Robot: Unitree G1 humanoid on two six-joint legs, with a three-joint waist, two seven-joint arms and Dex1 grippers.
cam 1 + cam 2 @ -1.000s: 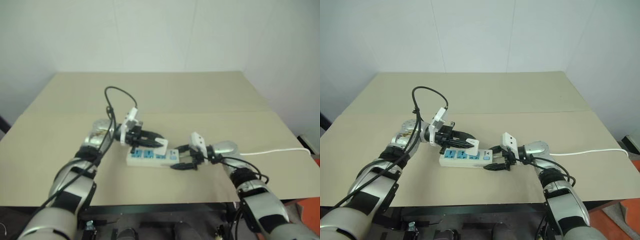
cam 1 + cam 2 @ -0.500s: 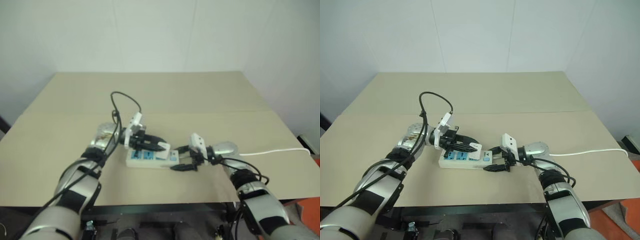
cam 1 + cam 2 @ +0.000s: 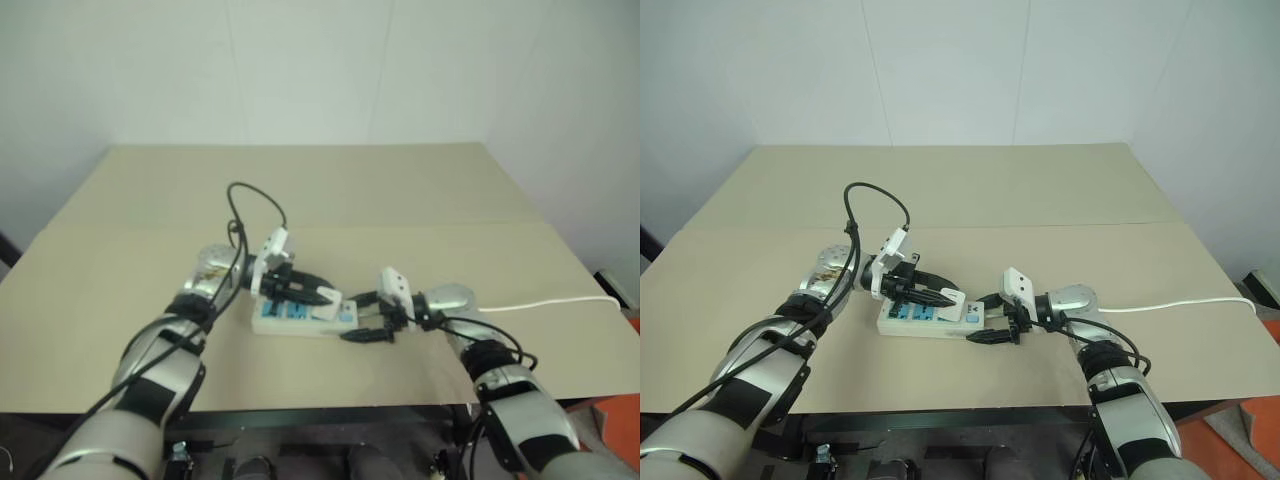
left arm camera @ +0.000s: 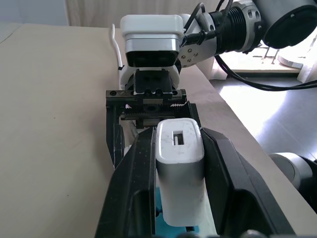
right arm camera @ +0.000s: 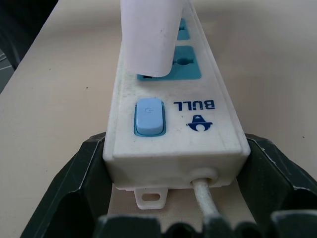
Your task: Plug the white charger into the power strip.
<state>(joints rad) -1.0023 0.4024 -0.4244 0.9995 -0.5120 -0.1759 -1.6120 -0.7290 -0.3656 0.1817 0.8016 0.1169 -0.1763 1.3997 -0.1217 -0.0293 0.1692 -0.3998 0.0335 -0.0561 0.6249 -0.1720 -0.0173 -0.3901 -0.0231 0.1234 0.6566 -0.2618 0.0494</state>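
While the power strip lies on the tabletop, the left fingers clench the white charger upright on a blue socket beside the switch. The right fingers straddle the strip's cord end, touching its sides.

Left arm: extended forward and inward, forearm low over the tabletop. Left gripper: fingers clamped on the white charger, pointing toward the right arm. Right arm: bent inward, wrist near the tabletop. Right gripper: fingers spread wide, one on each side of the power strip at its cord end
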